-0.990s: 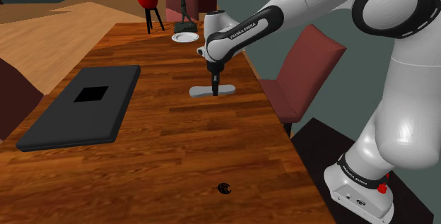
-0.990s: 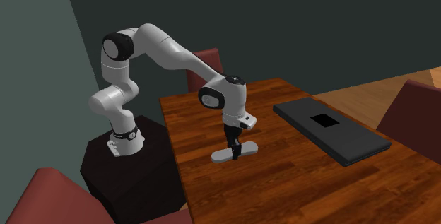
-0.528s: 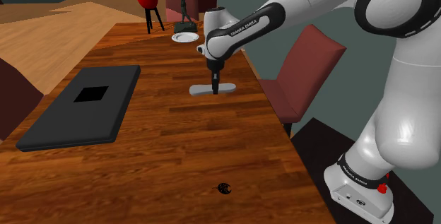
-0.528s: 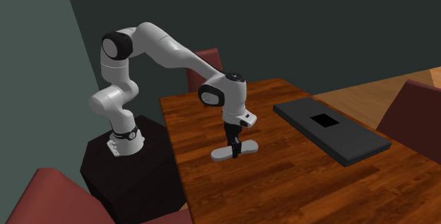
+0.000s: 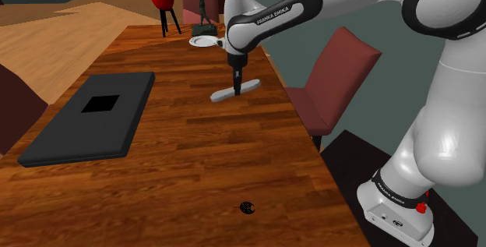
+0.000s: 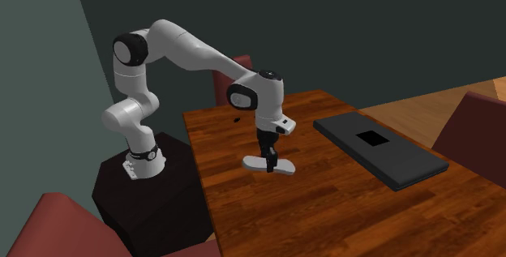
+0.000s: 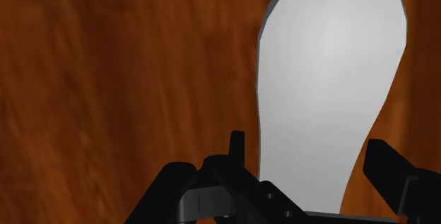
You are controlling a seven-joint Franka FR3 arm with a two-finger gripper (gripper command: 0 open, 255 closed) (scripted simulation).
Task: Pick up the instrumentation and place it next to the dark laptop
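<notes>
instrument [image 5: 221,95], a flat, pale grey, elongated piece with rounded ends, sits clamped across its middle between the black fingers [image 7: 236,153] of the gripper [image 5: 237,90], which points straight down from the white arm [image 5: 274,19]. it tilts, with one end higher than the other, low over the wooden table [image 5: 195,167], near the long edge by the red chair [image 5: 331,78]; whether it touches the wood i cannot tell. the dark laptop [image 5: 89,117] lies shut and flat by the opposite long edge, well apart from it. a white plate [image 5: 204,41] sits at the far end, and a small black thing [image 5: 246,206] lies near the near edge.
</notes>
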